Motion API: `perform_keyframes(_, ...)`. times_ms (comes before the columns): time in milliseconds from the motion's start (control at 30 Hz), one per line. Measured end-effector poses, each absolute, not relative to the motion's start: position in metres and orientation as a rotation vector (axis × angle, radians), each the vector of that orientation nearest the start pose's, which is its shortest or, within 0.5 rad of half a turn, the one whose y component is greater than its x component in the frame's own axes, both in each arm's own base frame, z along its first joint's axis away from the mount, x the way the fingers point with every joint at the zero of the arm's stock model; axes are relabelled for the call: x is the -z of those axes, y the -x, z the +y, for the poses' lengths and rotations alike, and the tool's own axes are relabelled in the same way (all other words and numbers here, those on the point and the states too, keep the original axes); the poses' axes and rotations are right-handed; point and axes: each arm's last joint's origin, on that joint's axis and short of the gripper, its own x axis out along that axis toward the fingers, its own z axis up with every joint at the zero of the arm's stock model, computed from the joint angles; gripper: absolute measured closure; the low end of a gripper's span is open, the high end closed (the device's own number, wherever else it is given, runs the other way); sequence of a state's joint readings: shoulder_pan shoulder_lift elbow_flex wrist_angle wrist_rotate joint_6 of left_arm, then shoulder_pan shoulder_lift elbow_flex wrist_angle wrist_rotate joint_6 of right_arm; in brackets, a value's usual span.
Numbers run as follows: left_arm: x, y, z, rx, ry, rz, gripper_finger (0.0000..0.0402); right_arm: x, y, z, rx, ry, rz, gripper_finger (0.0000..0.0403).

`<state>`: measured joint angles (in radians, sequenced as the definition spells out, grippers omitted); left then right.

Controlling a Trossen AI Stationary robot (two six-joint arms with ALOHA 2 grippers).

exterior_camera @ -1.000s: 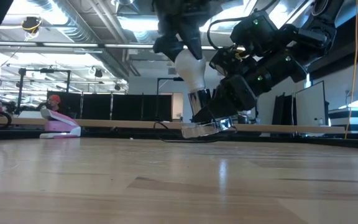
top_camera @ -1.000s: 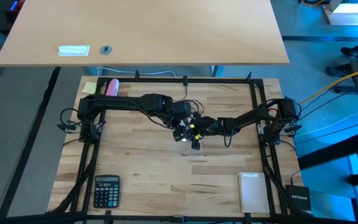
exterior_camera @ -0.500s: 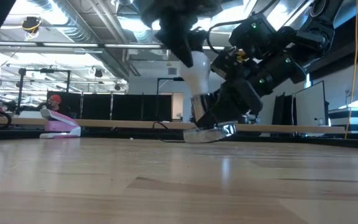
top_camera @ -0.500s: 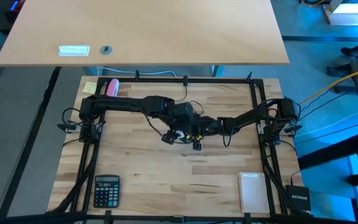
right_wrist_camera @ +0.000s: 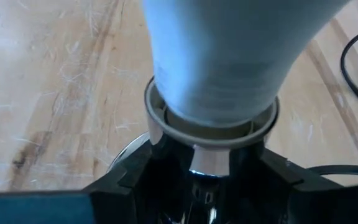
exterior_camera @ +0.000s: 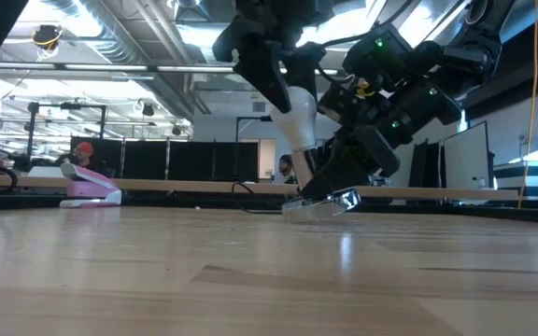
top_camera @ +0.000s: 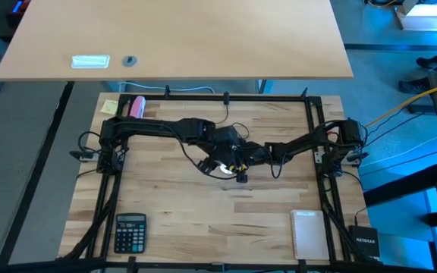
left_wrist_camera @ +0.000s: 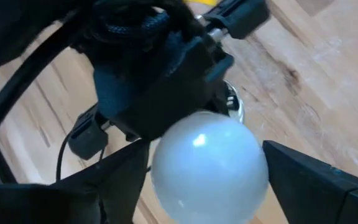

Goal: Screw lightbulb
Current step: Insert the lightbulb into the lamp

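The white lightbulb (exterior_camera: 297, 110) stands tilted in the round silver socket (exterior_camera: 323, 203) at the table's middle, its rounded top leaning away from my right arm. My left gripper (exterior_camera: 271, 70) comes from above and is opening around the bulb's rounded top; the bulb also shows in the left wrist view (left_wrist_camera: 207, 168). My right gripper (exterior_camera: 348, 154) is shut on the socket just under the bulb's neck (right_wrist_camera: 216, 68). In the high view both grippers meet at the centre, where the bulb (top_camera: 223, 164) shows as a white spot. My left gripper has the bulb's rounded top (left_wrist_camera: 166, 180) between its two fingers, one finger (left_wrist_camera: 114, 183) on each side. It comes from above, slanting, and the bulb sits below it with its base in the socket. My right gripper pinches the socket body just below its collar (right_wrist_camera: 210, 127) between its two fingers (right_wrist_camera: 129, 180). It comes slanting down from the table's right side. The socket's silver foot (exterior_camera: 330, 203) is tipped, with its edge on the table.
A black cord (exterior_camera: 250, 207) runs from the socket across the table. A calculator (top_camera: 130, 232) lies at the near left, a white pad (top_camera: 308, 233) at the near right, a pink-and-white object (top_camera: 135, 106) at the far left. A black box (top_camera: 365, 241) sits off the near right corner.
My left gripper has turned about the bulb's axis while staying on its top. The bulb has leaned further over, and the socket's foot has come down a little toward the table. My right gripper has kept its hold.
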<state>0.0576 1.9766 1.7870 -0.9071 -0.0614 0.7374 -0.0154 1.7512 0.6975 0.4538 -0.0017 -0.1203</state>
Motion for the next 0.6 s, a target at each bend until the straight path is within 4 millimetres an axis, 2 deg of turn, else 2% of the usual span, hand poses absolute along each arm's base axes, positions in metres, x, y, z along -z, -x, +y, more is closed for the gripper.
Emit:
perform_keyframes(233,-0.277,-0.419,0.015,0.243,-0.607,1.082,0.0062,-0.129,-0.323,-0.004,-0.037,0.098,0.573,0.0223)
perform_keyframes(600,-0.323,-0.402,-0.008,0.027,-0.457,1.019,0.0059,-0.131,-0.323,-0.003,-0.024,0.08,0.565,0.0223)
